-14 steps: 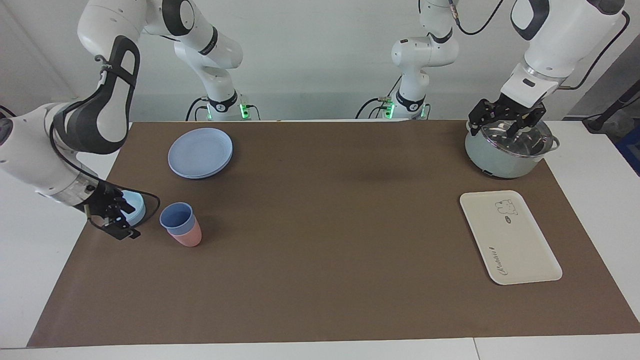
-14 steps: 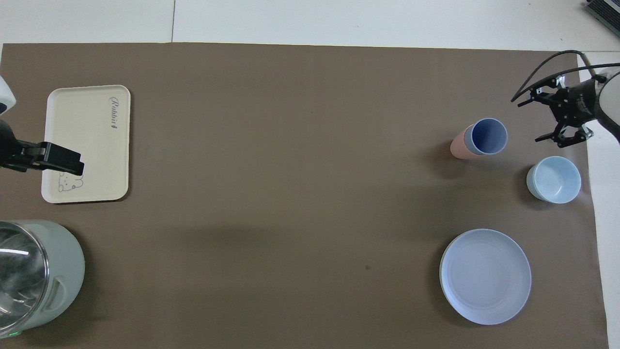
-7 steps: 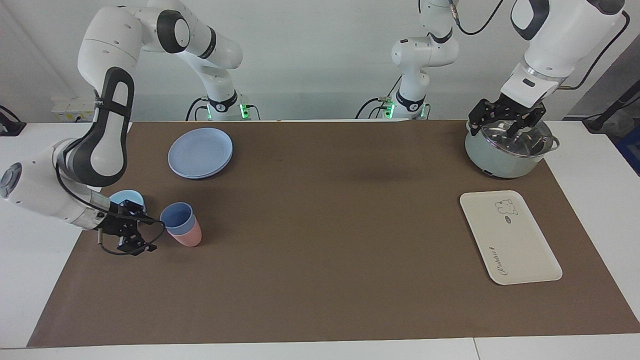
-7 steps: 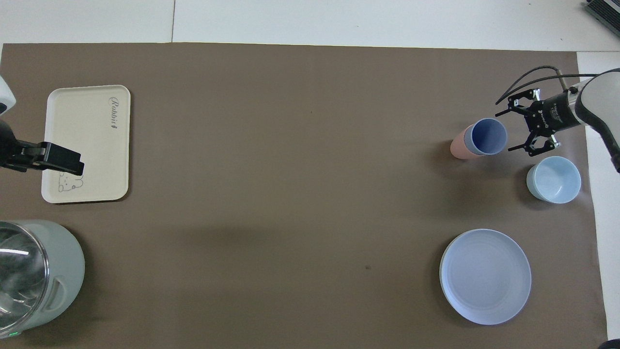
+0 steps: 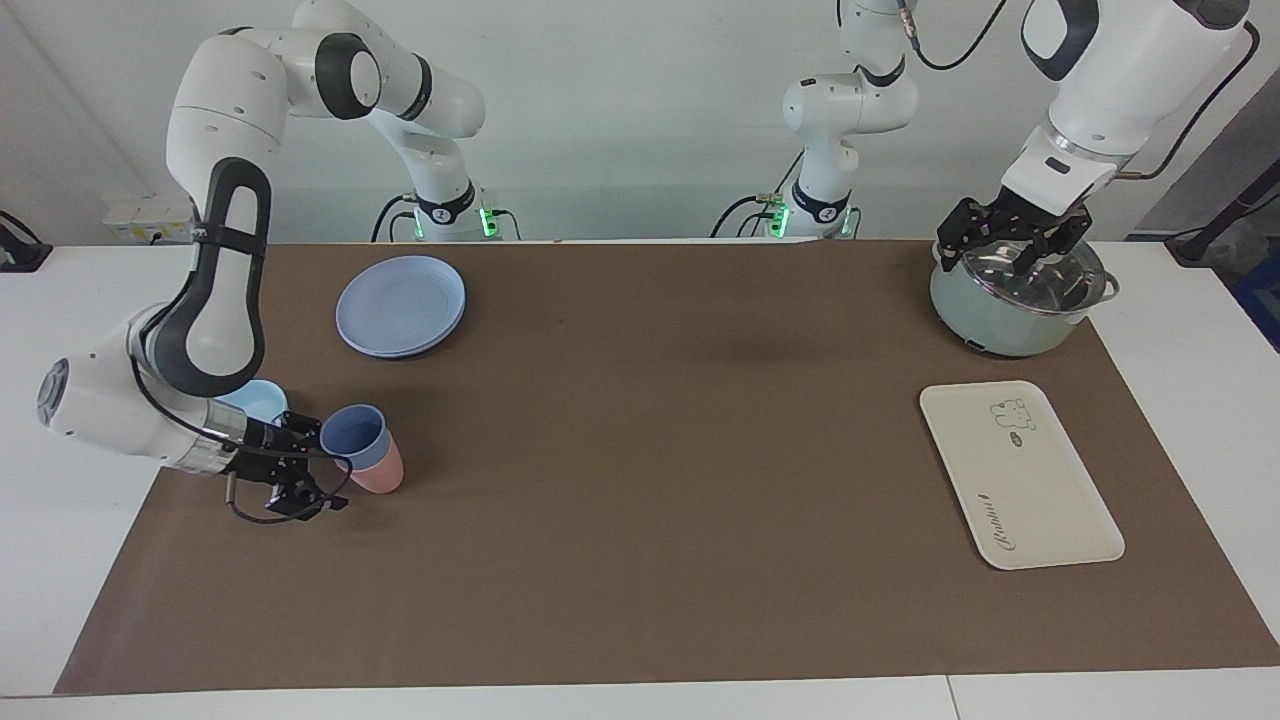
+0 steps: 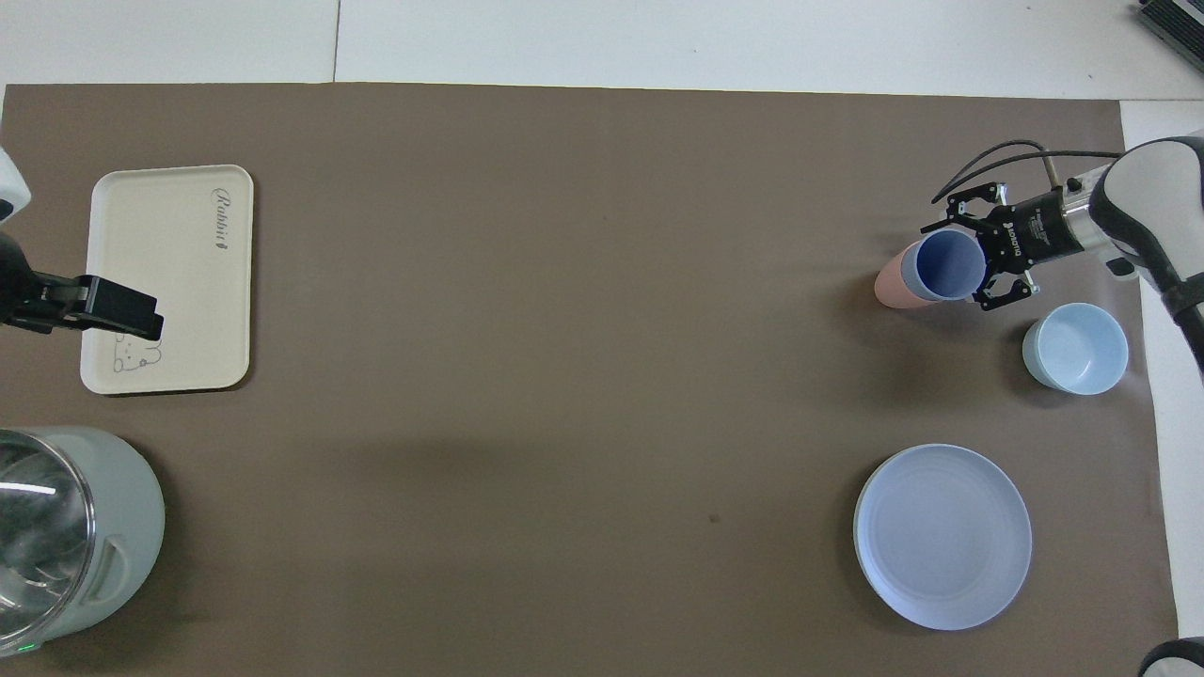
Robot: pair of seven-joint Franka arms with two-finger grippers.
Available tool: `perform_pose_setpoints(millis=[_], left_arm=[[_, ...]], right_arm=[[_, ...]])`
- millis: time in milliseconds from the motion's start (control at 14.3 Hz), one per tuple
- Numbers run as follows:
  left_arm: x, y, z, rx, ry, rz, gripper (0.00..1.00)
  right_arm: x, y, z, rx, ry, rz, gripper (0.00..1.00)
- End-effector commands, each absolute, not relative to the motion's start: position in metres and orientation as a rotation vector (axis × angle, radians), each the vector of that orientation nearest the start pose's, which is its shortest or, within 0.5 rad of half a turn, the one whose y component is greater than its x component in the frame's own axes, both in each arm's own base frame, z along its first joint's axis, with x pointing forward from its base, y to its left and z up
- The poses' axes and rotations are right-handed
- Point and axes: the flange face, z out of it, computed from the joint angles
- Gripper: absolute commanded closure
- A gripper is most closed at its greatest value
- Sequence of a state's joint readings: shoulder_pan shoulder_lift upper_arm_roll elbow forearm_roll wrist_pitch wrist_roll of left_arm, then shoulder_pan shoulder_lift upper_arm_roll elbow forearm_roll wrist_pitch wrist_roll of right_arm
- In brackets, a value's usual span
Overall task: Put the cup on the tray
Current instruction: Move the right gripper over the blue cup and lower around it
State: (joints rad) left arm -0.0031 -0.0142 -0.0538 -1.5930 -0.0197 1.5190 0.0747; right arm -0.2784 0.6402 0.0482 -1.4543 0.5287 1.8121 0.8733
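The periwinkle-blue cup point(image 5: 352, 433) stands nested in a pink cup point(image 5: 375, 475) at the right arm's end of the table; it also shows in the overhead view point(image 6: 948, 265). My right gripper point(image 5: 312, 466) is open and low beside the cup, its fingers reaching along either side of the rim in the overhead view point(image 6: 971, 259). The cream tray point(image 5: 1020, 480) lies flat and bare at the left arm's end point(image 6: 169, 273). My left gripper point(image 5: 1012, 245) is open and waits above the tray.
A light-blue bowl point(image 5: 255, 400) sits beside the right gripper, nearer to the robots. A round blue plate point(image 5: 400, 303) lies nearer to the robots than the cups. A pale green pot point(image 5: 1010, 300) with a glass lid stands nearer to the robots than the tray.
My right gripper has moved from the mat's edge past the bowl toward the cup and now reaches its rim. The left arm, the cups and the tray have not moved.
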Motion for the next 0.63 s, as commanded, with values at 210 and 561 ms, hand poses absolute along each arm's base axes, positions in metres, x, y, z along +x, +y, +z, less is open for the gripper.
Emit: perform_pose_setpoints(millis=[210, 561], left_arm=[[0.534, -0.030, 0.619, -3.157, 0.187, 0.099, 0.00], [0.539, -0.010, 0.620, -3.161, 0.128, 0.041, 0.00]], right_arm=[[0.658, -0.116, 0.294, -2.030, 1.610, 0.663, 0.04], [0.656, -0.104, 0.294, -1.992, 1.586, 0.694, 0.05]])
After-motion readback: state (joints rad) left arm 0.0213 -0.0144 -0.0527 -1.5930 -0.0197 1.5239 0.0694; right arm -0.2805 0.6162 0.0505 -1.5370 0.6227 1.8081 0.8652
